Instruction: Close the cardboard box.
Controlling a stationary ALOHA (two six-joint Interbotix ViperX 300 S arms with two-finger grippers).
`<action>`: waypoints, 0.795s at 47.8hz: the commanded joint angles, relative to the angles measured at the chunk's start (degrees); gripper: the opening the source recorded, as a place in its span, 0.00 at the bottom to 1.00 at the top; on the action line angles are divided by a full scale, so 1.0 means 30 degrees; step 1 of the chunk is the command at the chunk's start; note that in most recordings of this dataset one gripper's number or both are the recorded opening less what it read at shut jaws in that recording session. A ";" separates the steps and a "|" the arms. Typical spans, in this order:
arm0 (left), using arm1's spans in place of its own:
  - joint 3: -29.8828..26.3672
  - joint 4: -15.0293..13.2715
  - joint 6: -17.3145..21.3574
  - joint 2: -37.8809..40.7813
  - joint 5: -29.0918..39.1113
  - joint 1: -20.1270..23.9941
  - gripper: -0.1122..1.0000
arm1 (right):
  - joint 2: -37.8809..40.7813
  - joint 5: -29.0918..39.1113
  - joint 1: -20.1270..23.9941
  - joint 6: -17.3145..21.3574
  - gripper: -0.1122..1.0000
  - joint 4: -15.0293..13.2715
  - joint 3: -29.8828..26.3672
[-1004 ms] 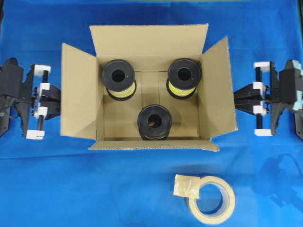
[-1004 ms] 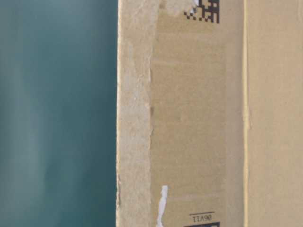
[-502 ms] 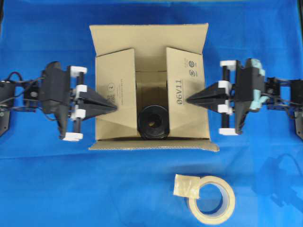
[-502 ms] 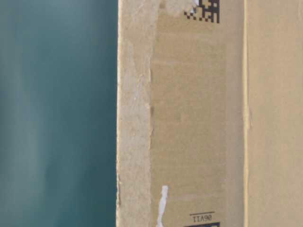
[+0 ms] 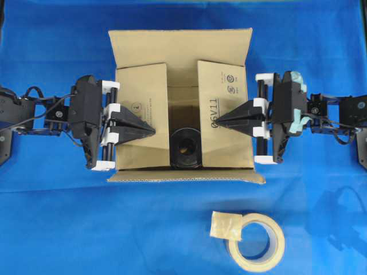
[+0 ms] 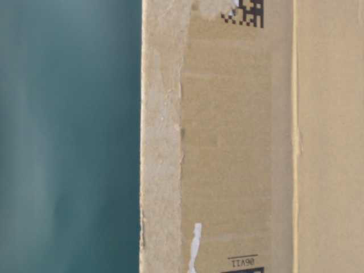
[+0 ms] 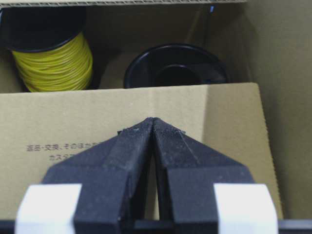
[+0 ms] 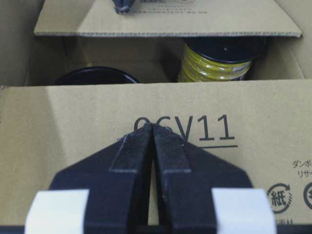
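Observation:
The cardboard box (image 5: 181, 51) stands on the blue cloth; its wall (image 6: 227, 142) fills the table-level view. Its left flap (image 5: 142, 91) and right flap (image 5: 226, 86), printed "06V11", are folded inward over the opening. The far flap stands open and the near flap (image 5: 186, 177) hangs outward. My left gripper (image 5: 153, 130) is shut and empty, its tip lying on the left flap (image 7: 97, 126). My right gripper (image 5: 213, 121) is shut and empty, its tip on the right flap (image 8: 73, 122). A black spool (image 5: 184, 149) shows in the gap.
A cream tape roll (image 5: 256, 240) lies on the cloth at the front right. Yellow wire spools (image 7: 53, 58) sit inside the box under the flaps; one also shows in the right wrist view (image 8: 217, 63).
Both grippers have moved inward from the box's sides and pushed the left and right flaps from spread open down over the opening. The two yellow spools are now covered from above.

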 commanded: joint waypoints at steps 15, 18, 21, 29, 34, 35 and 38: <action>-0.0586 -0.0029 -0.0234 0.0879 -0.0117 0.0088 0.10 | 0.0938 0.0117 0.0146 0.0029 0.10 0.0234 -0.0703; -0.0791 -0.0029 -0.0205 0.0967 -0.0117 0.0146 0.10 | 0.0938 0.0117 0.0146 0.0029 0.10 0.0264 -0.0703; -0.0996 -0.0029 -0.0205 0.1113 -0.0117 0.0322 0.10 | 0.0938 0.0117 0.0146 0.0029 0.10 0.0264 -0.0732; -0.2139 -0.0029 0.0088 0.1758 -0.0117 0.1172 0.10 | 0.0967 0.0117 0.0146 0.0029 0.10 0.0234 -0.0762; -0.3047 0.0000 0.0410 0.2256 -0.0088 0.1963 0.10 | 0.0938 0.0088 0.0146 0.0029 0.10 0.0264 -0.0762; -0.3223 0.0000 0.0498 0.2402 -0.0117 0.2109 0.10 | 0.0938 0.0088 0.0146 0.0029 0.10 0.0264 -0.0762; -0.3662 0.0000 0.0879 0.2695 -0.0088 0.2520 0.10 | 0.0938 0.0088 0.0146 0.0029 0.10 0.0264 -0.0762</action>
